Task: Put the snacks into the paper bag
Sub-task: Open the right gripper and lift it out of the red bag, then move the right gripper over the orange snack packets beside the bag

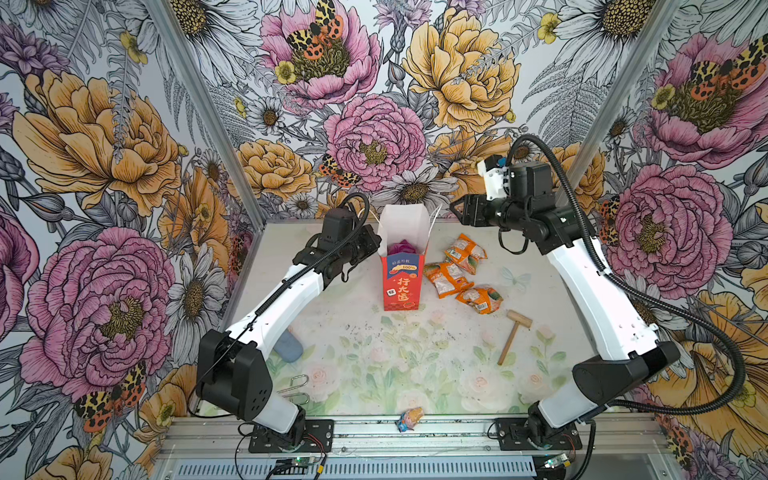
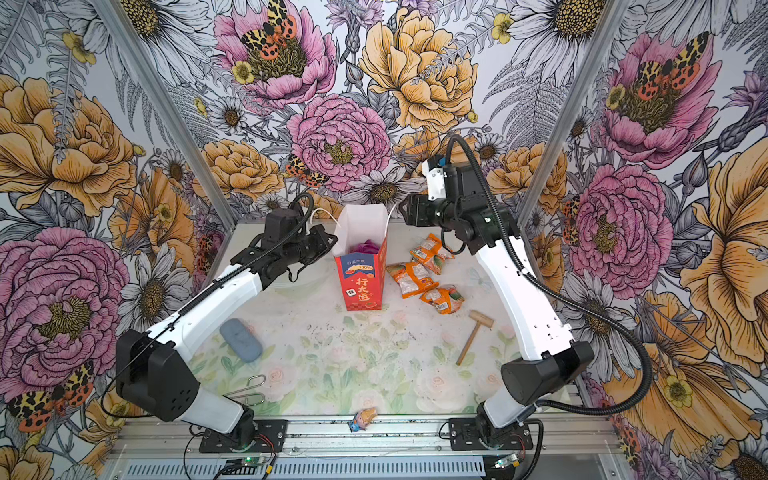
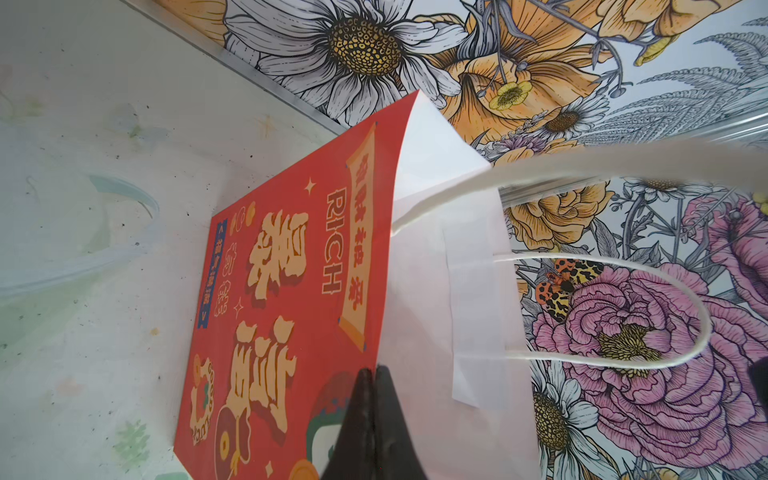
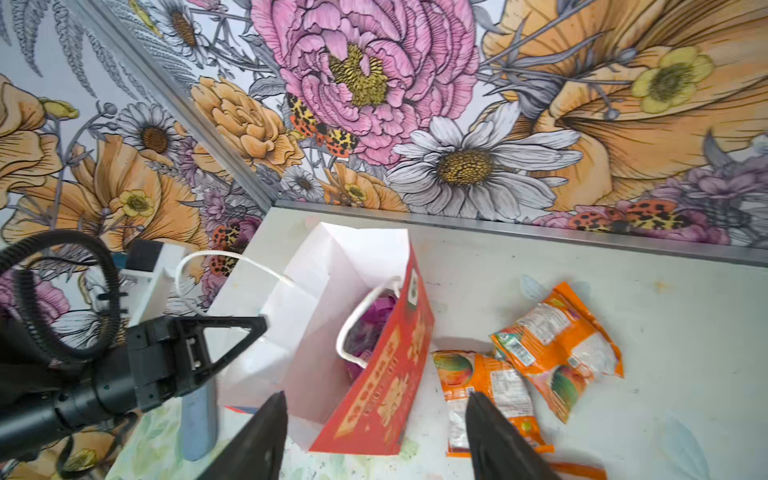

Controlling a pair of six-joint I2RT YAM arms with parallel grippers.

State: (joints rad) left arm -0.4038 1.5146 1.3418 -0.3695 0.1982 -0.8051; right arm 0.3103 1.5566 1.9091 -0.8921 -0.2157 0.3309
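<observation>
Near edge: stray candy (image 1: 409, 417) and wooden mallet (image 1: 514, 336), not mine to pack. Worktop (image 1: 415, 357) is floral print, speckled. Three orange packets (image 1: 449, 279) lie right of the paper bag (image 1: 402, 286), unbagged. Purple packet (image 1: 402, 248) is inside. Left jaws pinched shut on its left rim, steadying it. Right jaws wide, empty, high by its right rim. Next, I'd say: descend onto an orange packet. Floral walls (image 1: 374, 124) behind.

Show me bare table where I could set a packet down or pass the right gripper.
Widest bare patch: front centre, bordered by the bag, mallet, candy and clip. A narrower strip runs between the packets and the right arm. Crowded: just right of the bag, where three packets bunch.
</observation>
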